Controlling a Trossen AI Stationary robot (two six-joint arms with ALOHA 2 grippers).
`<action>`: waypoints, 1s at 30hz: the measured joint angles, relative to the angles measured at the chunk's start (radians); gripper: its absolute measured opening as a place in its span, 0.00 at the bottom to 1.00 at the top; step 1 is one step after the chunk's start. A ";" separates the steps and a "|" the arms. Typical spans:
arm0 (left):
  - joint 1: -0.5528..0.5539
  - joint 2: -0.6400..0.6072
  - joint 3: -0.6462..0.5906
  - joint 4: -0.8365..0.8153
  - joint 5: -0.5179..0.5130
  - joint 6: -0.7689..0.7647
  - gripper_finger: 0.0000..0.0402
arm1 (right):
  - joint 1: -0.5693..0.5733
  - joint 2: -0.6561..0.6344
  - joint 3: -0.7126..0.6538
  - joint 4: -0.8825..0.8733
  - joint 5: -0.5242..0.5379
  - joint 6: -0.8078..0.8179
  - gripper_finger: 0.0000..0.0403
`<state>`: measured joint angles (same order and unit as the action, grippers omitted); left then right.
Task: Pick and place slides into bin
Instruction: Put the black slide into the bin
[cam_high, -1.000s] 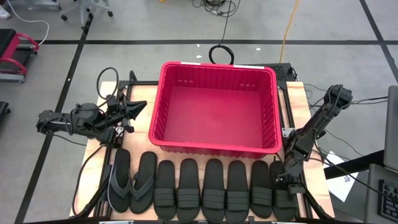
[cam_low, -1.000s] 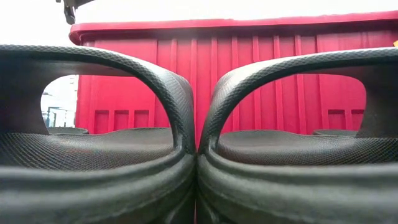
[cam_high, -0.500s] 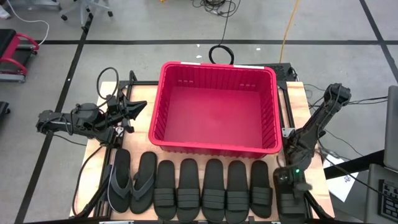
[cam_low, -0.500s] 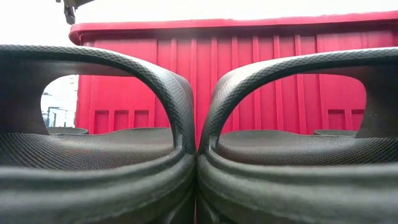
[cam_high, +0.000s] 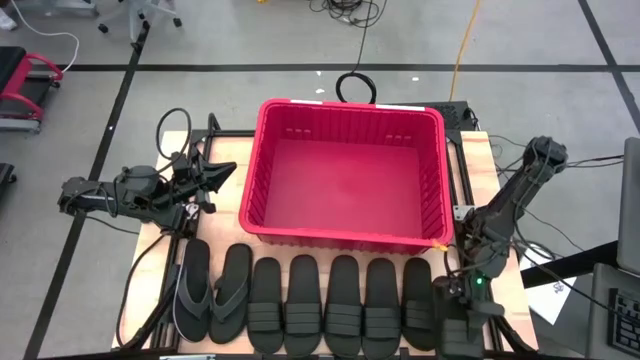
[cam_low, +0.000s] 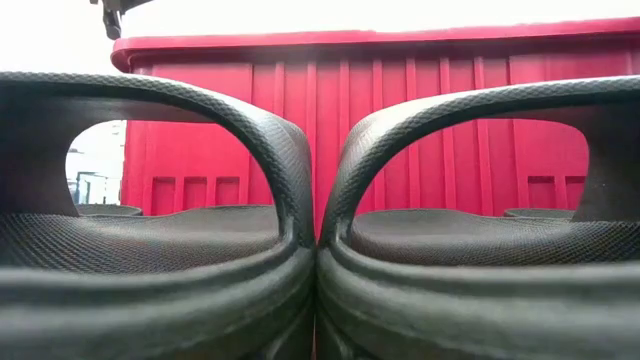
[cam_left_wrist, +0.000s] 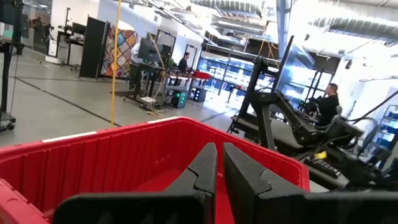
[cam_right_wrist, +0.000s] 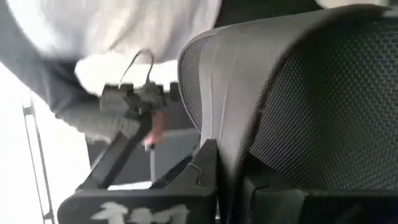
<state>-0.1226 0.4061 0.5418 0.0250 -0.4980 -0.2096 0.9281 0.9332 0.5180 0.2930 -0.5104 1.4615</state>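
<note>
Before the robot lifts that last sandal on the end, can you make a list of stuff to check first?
1. Right end effector shut on the end slide: ok, its strap sits pinched between the fingers.
2. Red bin has room: ok, nothing inside.
3. Left end effector out of the way: ok, shut, beside the bin's left wall.
4. Neighbouring slide clear of the grip: ok.
5. Other slides lined up in front of the bin: ok.
</note>
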 joint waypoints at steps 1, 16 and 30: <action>0.000 0.000 0.000 0.000 0.000 -0.006 0.06 | -0.009 0.019 0.039 -0.037 -0.027 -0.025 0.00; 0.000 0.000 0.000 0.001 0.000 -0.002 0.06 | -0.375 0.059 0.627 -0.842 -0.037 -0.547 0.00; 0.000 0.000 0.000 -0.001 0.000 0.032 0.06 | -0.957 0.092 1.077 -1.170 0.747 -1.200 0.01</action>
<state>-0.1229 0.4057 0.5415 0.0237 -0.4980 -0.1780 -0.0285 1.0257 1.5954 -0.8766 0.2362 0.2614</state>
